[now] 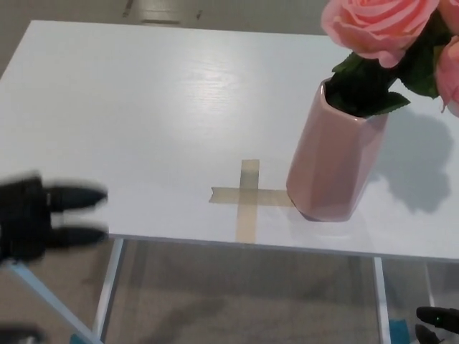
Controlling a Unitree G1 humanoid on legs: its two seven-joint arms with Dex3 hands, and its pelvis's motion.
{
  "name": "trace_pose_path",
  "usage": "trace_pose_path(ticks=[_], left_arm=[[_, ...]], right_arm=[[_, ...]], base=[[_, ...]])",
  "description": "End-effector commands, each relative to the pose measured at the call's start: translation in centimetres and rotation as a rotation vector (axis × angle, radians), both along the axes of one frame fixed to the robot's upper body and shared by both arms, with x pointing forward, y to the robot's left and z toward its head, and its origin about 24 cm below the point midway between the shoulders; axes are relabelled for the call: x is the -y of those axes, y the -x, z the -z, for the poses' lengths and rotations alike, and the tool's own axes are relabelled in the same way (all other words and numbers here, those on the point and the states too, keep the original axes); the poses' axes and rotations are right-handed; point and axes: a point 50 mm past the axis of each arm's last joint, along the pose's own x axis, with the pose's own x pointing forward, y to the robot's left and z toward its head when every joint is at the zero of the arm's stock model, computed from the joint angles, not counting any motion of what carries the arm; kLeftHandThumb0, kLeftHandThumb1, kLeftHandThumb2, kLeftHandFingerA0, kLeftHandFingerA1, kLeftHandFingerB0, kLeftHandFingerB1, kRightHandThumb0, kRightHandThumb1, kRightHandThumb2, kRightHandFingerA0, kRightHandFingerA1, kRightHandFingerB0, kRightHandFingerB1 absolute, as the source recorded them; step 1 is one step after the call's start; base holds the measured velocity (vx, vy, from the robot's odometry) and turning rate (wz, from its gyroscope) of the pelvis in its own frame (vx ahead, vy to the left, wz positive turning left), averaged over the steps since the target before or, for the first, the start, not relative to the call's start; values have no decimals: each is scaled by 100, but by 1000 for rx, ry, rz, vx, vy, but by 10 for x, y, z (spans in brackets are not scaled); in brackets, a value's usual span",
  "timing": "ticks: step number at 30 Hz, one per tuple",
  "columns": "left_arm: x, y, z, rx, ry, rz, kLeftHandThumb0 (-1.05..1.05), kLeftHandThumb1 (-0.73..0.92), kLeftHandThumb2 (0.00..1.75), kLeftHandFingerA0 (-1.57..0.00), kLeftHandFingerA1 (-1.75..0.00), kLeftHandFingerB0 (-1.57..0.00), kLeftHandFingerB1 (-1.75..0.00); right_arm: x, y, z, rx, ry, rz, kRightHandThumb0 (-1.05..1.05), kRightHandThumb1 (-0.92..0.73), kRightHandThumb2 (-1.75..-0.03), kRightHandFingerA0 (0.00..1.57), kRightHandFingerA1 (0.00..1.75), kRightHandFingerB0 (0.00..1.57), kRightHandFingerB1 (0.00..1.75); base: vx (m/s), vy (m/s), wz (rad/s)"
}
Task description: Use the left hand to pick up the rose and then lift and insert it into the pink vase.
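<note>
Left hand (36,218): lower left of the frame, at the tabletop's near edge, empty, fingers apart.
Rose (376,25): upper right, stem inside the pink vase (333,161).
Tabletop (158,107): tape cross (247,197) just left of the vase.

A test-bench setting: a bare white table (143,107) marked with a tape cross (247,197).

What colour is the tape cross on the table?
Tan, slightly see-through tape cross on the white table; head view shows it.
</note>
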Motion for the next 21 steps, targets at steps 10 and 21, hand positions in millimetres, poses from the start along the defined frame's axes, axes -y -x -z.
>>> trace_pose_path(ticks=[10,21], left_arm=[[-25,9,138,-337,-330,-241,-46,47,55,-44,-37,-43,-35],[-35,-38,216,-596,-416,-702,-58,55,57,-25,-32,-31,-31]], right_arm=[[5,12,6,-31,-3,31,-31,-66,-59,64,49,54,44],[1,17,11,-52,-13,38,-30,-67,-59,65,49,54,44]], base=[[0,0,0],[0,0,0]])
